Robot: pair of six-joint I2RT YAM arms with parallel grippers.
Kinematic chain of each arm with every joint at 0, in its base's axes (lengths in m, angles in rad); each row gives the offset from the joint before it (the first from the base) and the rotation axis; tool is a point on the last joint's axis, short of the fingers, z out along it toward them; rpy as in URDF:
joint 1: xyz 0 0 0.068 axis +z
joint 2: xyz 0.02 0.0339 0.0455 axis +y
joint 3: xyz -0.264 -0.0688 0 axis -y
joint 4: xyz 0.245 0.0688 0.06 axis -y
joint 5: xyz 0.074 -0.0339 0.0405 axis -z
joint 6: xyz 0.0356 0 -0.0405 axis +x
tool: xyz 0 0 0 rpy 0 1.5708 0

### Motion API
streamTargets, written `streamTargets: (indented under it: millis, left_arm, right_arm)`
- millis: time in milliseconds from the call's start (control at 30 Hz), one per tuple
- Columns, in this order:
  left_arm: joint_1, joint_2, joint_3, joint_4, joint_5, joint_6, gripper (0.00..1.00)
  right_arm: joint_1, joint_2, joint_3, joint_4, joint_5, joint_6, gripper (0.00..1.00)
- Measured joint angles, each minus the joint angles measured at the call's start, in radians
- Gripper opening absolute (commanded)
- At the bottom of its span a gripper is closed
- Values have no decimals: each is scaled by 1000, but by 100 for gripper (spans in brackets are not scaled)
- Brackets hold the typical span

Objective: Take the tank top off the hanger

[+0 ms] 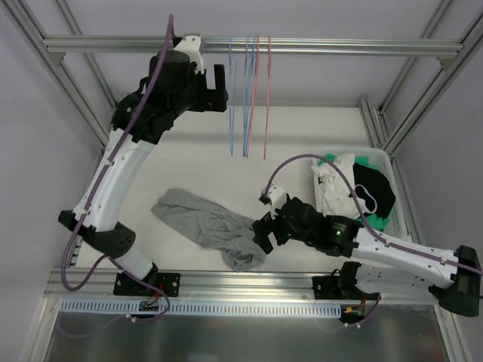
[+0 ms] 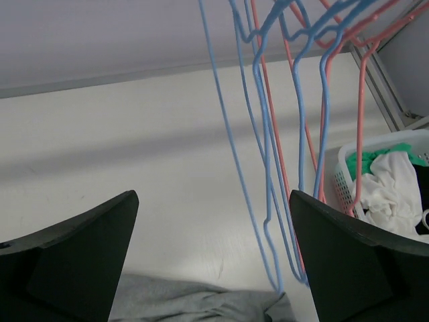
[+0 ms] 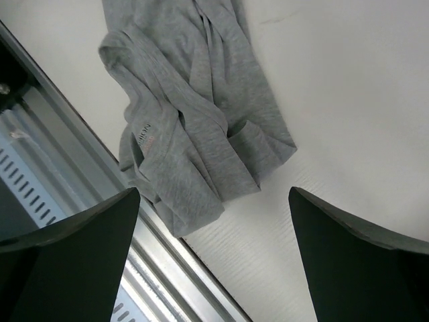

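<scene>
Tank top [image 1: 204,222] off hangers [image 1: 246,98], crumpled on table [image 1: 317,136]. Long axis runs 10-to-4 o'clock, bunched end at 4.
Right gripper [image 1: 263,232] just above that end, jaws spread wide, empty.
Left gripper [image 1: 219,81] raised at 11 beside hangers, jaws wide apart, empty.

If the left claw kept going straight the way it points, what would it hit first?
Probably the blue hangers, dangling ahead of the left gripper; depth is unclear, so it might slip past toward the table.

A robotics lab: aluminium-extrusion frame [image 1: 249,47] enclosing a white counter [image 1: 196,162], plain walls, cabled arms bolted on.
</scene>
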Motion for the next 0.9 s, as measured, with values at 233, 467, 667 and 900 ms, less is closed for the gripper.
streamTargets:
  millis: [233,467,667,900]
  left_arm:
    - [0,-436,-375,14,-117,-29,99]
    - [0,-863,-757,-2,-244,-76,99]
    - [0,-1048,-964,2,-283,-75,99]
    - [0,-1275,-1230,6,-419,-87,99]
  right_arm:
    - [3,371,18,93,-64,-25,99]
    - [24,688,144,128,-142,-30,72]
    - [37,731,202,180,-168,-24,0]
    - [60,720,281,202,-193,-40,0]
